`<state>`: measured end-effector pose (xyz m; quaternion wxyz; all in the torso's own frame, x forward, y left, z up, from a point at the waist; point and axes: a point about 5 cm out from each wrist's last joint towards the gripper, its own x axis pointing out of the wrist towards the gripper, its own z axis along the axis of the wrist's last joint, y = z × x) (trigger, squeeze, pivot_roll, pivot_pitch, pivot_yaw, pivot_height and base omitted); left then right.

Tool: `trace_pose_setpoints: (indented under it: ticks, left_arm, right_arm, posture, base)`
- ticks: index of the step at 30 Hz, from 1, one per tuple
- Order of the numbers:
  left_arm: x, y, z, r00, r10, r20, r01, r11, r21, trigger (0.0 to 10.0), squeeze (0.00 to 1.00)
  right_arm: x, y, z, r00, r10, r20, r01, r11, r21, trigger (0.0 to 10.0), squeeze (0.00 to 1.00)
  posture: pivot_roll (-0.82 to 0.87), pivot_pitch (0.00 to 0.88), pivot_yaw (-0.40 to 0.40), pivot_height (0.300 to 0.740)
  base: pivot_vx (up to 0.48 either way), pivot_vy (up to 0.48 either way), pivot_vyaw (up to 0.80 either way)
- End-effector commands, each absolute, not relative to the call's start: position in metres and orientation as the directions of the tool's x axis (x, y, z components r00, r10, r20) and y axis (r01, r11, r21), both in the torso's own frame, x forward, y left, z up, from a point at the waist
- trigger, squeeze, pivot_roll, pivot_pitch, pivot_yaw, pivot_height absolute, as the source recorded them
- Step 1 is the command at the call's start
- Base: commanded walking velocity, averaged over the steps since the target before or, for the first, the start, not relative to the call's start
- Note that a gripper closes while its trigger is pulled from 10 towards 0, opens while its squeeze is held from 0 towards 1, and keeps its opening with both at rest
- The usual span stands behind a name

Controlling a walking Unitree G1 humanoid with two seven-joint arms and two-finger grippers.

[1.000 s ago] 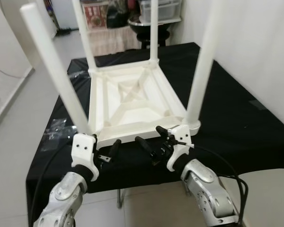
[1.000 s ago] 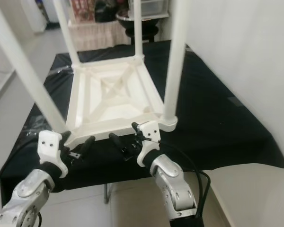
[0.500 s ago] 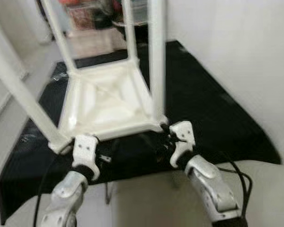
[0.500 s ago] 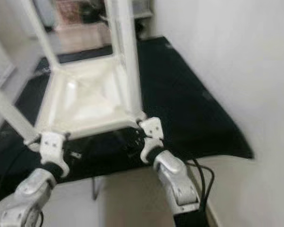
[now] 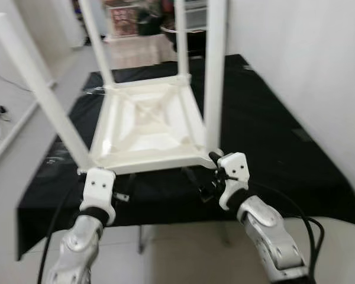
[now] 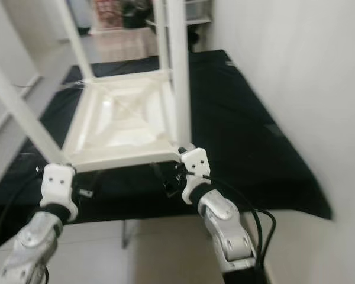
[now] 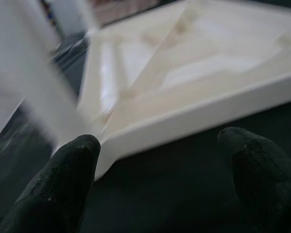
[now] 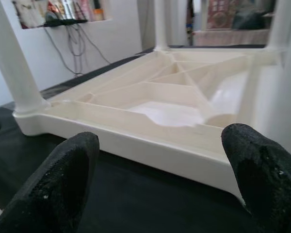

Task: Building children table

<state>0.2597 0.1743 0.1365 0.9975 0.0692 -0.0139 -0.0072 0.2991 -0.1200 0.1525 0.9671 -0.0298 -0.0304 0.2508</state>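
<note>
We see the white children's table (image 5: pixel 147 125) upside down on the black cloth (image 5: pixel 266 130), legs up. Our left gripper (image 7: pixel 160 170) and right gripper (image 8: pixel 160 174) face its near edge, both spread wide and holding nothing.

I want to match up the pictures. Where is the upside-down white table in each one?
Left eye view: table centre, on the black cloth.
Right eye view: table centre-left.
Left wrist view: its near edge across the middle.
Right wrist view: its underside across the middle.
Shared landmark: the ribbed underside.
</note>
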Motion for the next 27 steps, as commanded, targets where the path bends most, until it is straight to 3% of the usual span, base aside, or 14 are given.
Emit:
trace_pose_setpoints:
  ticks: [1,14,17,19,20,22,24,27]
  left_arm:
    - [0.258,0.181,0.134,1.0,0.013,0.002,-0.013,0.989,0.149,10.0,0.0]
    - [0.262,0.17,0.136,0.992,-0.127,0.023,0.124,0.987,0.101,10.0,0.0]
    - [0.257,0.16,0.136,0.974,-0.224,0.012,0.223,0.973,0.06,10.0,0.0]
    - [0.246,0.143,0.135,0.911,-0.413,-0.017,0.412,0.911,-0.015,10.0,0.0]
    - [0.246,0.143,0.135,0.911,-0.413,-0.017,0.412,0.911,-0.015,10.0,0.0]
    - [0.228,0.131,0.132,0.806,-0.591,-0.044,0.586,0.805,-0.09,10.0,0.0]
    - [0.228,0.131,0.132,0.806,-0.591,-0.044,0.586,0.805,-0.09,10.0,0.0]
    - [0.209,0.125,0.129,0.73,-0.68,-0.064,0.668,0.73,-0.143,10.0,0.0]
  right_arm:
    - [0.3,-0.121,0.147,0.887,0.461,0.019,-0.458,0.886,-0.069,10.0,0.0]
    - [0.301,-0.121,0.146,0.876,0.482,0.019,-0.481,0.875,-0.061,10.0,0.0]
    - [0.293,-0.114,0.144,0.816,0.579,0.001,-0.578,0.814,-0.056,10.0,0.0]
    - [0.274,-0.107,0.142,0.681,0.732,-0.027,-0.731,0.678,-0.072,10.0,0.0]
    - [0.274,-0.107,0.142,0.681,0.732,-0.027,-0.731,0.678,-0.072,10.0,0.0]
    - [0.256,-0.108,0.136,0.565,0.822,-0.071,-0.825,0.563,-0.048,10.0,0.0]
    - [0.256,-0.108,0.136,0.565,0.822,-0.071,-0.825,0.563,-0.048,10.0,0.0]
    - [0.241,-0.111,0.13,0.502,0.86,-0.093,-0.863,0.505,0.016,10.0,0.0]
  posture:
    - [-0.06,0.093,0.087,0.74]
    - [-0.07,0.101,0.074,0.74]
    - [-0.07,0.101,0.075,0.74]
    - [-0.08,0.104,0.078,0.74]
    - [-0.08,0.104,0.078,0.74]
    - [-0.08,0.105,0.082,0.74]
    - [-0.08,0.105,0.082,0.74]
    - [-0.08,0.109,0.086,0.74]
  base:
    - [0.0,0.0,0.0]
    - [0.0,0.0,0.0]
    - [0.0,0.0,0.0]
    - [0.0,0.0,0.0]
    - [0.0,0.0,0.0]
    - [0.0,0.0,0.0]
    - [0.0,0.0,0.0]
    - [0.0,0.0,0.0]
